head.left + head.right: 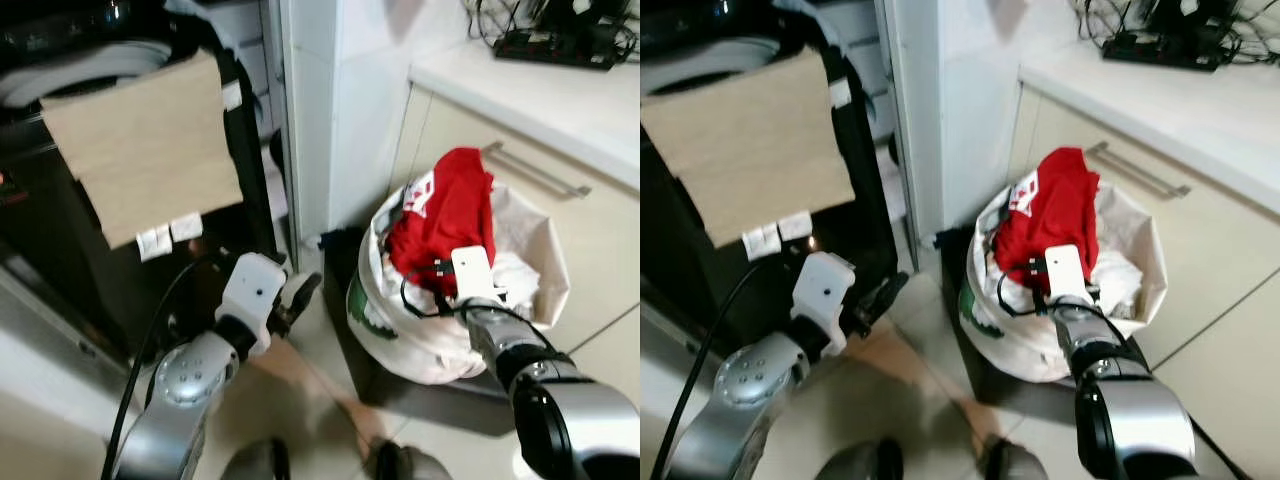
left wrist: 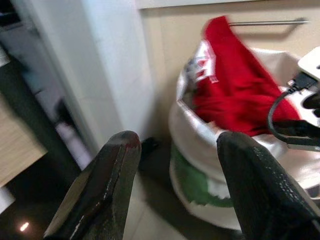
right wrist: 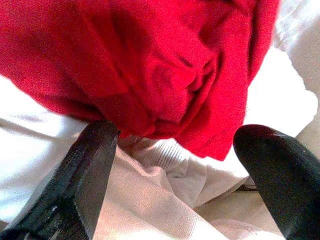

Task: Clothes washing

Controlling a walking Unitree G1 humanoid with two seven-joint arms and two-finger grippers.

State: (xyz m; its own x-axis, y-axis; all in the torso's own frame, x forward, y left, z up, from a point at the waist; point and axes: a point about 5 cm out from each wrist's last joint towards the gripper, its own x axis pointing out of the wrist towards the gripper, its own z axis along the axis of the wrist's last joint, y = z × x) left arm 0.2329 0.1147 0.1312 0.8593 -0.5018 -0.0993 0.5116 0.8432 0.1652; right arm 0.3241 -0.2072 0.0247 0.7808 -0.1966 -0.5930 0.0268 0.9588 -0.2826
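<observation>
- Looking down through the left eye view: one white laundry bag [image 1: 440, 330] stands on the floor against a cream cabinet [image 1: 560, 240], with one red garment [image 1: 445, 215] heaped on top and pale clothes beneath. The right tool [image 1: 440, 275] reaches into the bag mouth, just beside the red cloth. The left tool [image 1: 298, 295] hangs near the dark washing machine [image 1: 60, 260], where one tan sheet [image 1: 145, 150] is taped.
- Right eye view: same layout — the bag sits well apart from the machine, with a white wall corner [image 1: 940, 120] between them.
- Left wrist view: the left tool's two fingers [image 2: 100, 195] stand apart, holding nothing, aimed toward the bag.
- Right wrist view: the right tool's fingers [image 3: 85, 175] are spread wide, resting on white fabric [image 3: 165, 200] directly under the red garment's folded edge, not yet clamped.
- Judgement: the garment looks soft, light and limp — it should bunch and trail, so pinching a thick fold near its lower edge seems safest.
</observation>
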